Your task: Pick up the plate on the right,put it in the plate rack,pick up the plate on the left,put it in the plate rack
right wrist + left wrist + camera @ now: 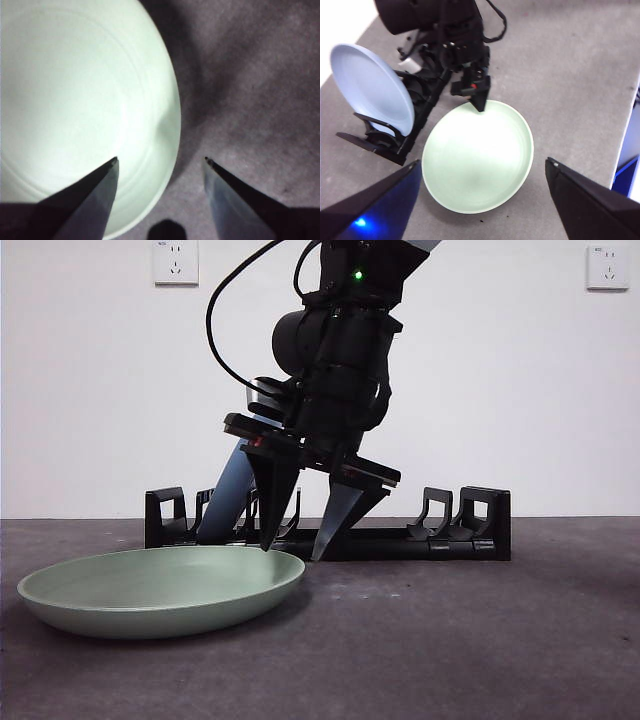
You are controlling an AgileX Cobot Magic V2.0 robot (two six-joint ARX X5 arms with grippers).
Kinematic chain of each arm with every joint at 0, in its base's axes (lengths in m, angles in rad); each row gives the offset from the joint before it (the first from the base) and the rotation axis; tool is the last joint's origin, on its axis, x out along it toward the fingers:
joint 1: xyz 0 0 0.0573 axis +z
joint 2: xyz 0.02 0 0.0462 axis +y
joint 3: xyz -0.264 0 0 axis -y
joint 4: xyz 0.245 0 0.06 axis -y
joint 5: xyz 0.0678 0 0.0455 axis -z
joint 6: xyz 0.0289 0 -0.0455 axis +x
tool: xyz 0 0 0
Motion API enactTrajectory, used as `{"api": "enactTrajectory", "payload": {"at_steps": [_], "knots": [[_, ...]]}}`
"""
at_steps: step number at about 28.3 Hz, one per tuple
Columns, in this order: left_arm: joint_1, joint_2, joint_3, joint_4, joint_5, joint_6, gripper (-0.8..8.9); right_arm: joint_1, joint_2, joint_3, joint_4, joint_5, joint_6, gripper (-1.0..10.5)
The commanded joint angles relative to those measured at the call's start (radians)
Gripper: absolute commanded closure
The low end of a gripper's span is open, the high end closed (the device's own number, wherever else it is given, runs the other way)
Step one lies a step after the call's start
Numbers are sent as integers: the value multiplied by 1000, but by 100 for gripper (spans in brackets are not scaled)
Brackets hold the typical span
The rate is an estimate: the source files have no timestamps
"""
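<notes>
Right gripper (296,552) spread wide, straddling rim of round pale green plate (160,590) flat on grey table (480,640): one jaw over plate, other outside. Behind gripper, long black plastic rack (455,530), pale blue plate (370,90) upright in it. Left gripper (482,167) high above, spread.

Pale green plate (160,590), light blue plate (370,87), black plate rack (470,530), grey table (480,640).

Black arm (335,350), looped cable, green LED.
</notes>
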Motion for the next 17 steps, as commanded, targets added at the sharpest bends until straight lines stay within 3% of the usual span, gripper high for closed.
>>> {"api": "enactTrajectory", "payload": {"at_steps": [1, 17], "knots": [[-17, 14, -2, 2, -4, 12, 396, 2, 23, -8, 17, 2, 18, 668], [-131, 84, -2, 2, -107, 39, 396, 2, 64, -8, 45, 4, 37, 776]]}}
